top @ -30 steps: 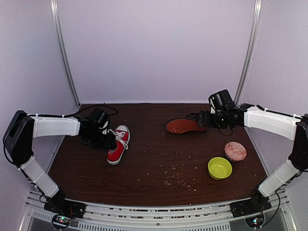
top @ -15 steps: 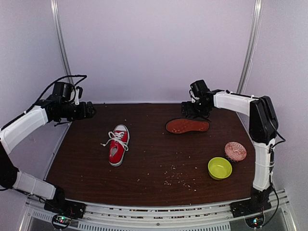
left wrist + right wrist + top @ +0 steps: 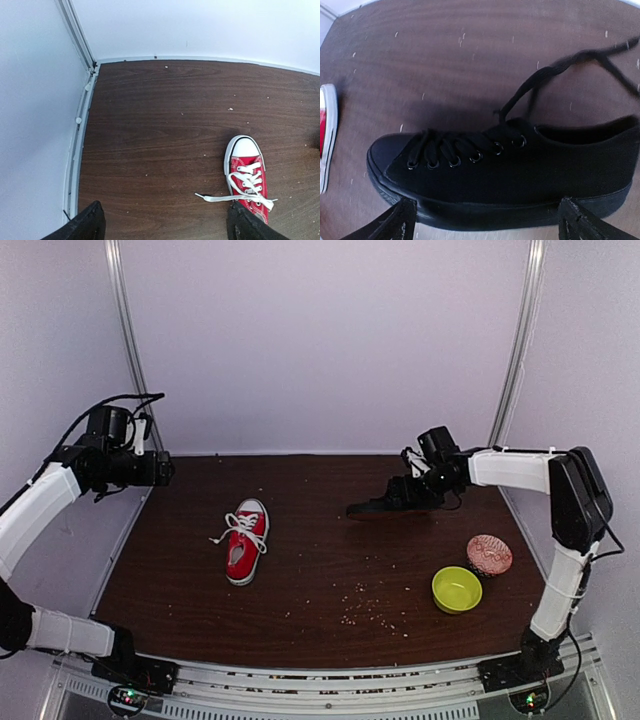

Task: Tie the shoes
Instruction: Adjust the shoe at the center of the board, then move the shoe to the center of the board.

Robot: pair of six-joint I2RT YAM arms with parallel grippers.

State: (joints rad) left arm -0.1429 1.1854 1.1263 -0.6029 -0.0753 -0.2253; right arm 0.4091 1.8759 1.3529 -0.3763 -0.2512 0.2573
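The left arm is raised off to the left side, and its claw (image 3: 164, 222) hangs released, fingers (image 3: 85, 227) spread wide with nothing between them. Below and ahead of it, the red sneaker (image 3: 245, 540) sits upright on the dark wooden tabletop (image 3: 330, 570), left of the middle, its white toe cap facing the back wall. Its white laces (image 3: 247, 182) are loose, one end trailing out sideways onto the wood.

Over on the right, toward the back, the black shoe (image 3: 385, 504) is on its side, toe pointing left. Its black laces (image 3: 470, 142) are undone, one strand running off across the wood. The right claw (image 3: 487, 210) is right at it, along the shoe's side; whether a finger touches the sole edge, I can't tell.

Nearer the front right, a yellow-green bowl (image 3: 457, 590) and a pink patterned bowl (image 3: 489, 554) sit just beside each other, with crumbs (image 3: 365, 612) scattered nearby.
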